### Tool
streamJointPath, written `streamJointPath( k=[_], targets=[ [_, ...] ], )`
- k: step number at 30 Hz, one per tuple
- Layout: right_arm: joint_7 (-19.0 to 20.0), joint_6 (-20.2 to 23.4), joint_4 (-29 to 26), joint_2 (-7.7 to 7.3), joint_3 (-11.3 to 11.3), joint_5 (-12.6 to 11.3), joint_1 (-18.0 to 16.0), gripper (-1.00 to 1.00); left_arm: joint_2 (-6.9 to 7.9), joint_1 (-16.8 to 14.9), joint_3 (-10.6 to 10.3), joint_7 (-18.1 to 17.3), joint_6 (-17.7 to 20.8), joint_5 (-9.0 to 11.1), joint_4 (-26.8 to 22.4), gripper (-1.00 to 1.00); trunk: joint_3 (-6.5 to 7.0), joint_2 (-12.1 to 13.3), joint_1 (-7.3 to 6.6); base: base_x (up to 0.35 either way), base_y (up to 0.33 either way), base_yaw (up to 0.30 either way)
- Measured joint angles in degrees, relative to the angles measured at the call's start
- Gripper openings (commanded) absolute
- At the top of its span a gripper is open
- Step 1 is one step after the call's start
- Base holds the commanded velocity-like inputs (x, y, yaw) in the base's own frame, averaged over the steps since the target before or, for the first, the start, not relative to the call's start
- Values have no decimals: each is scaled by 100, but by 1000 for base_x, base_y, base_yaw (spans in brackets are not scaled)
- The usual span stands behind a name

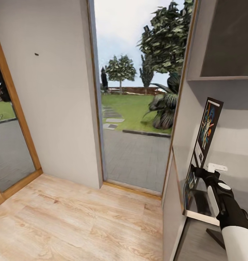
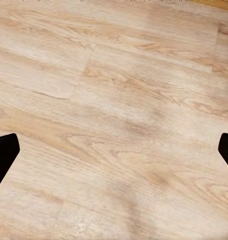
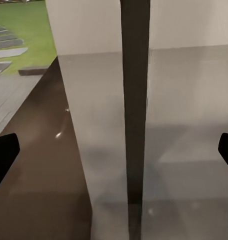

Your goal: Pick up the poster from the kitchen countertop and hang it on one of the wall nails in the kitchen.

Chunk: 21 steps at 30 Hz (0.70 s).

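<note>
Left gripper (image 2: 114, 152) hangs over the wooden floor (image 2: 119, 100) with its dark fingertips (image 2: 4, 155) at the two edges of its wrist view, spread wide and holding nothing.

Going from left to right in the head view: a glass door with a wood frame (image 1: 15, 108), then a plain pale wall (image 1: 55, 108) carrying one small dark nail (image 1: 36, 54) high up, then a tall open doorway onto a lawn and trees (image 1: 138, 108), and at the right the kitchen countertop (image 1: 196, 232) under a wall cabinet (image 1: 225, 40).

The poster (image 1: 207, 128) stands upright on that countertop, leaning toward the wall behind it (seen nearly edge-on). In the right wrist view its dark edge (image 3: 135, 100) runs straight between the fingertips. The right gripper (image 1: 203, 174) sits just beside the poster's lower part; its jaws look spread, not yet clamped on the frame.

The step in hand appears to be the pick-up. The next move probably calls for closing on the thin frame squarely, since a thin edge could slip, then lifting it and carrying it left to the nail.

No containers with contents are visible.
</note>
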Motion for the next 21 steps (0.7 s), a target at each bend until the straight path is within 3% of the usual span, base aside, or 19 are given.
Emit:
streamJointPath(
  k=[21],
  targets=[
    [0,0,0,0,2,0,1,100,0,0,0,0,0,0,-2,100,0,0,0,30,-12,0]
  ],
)
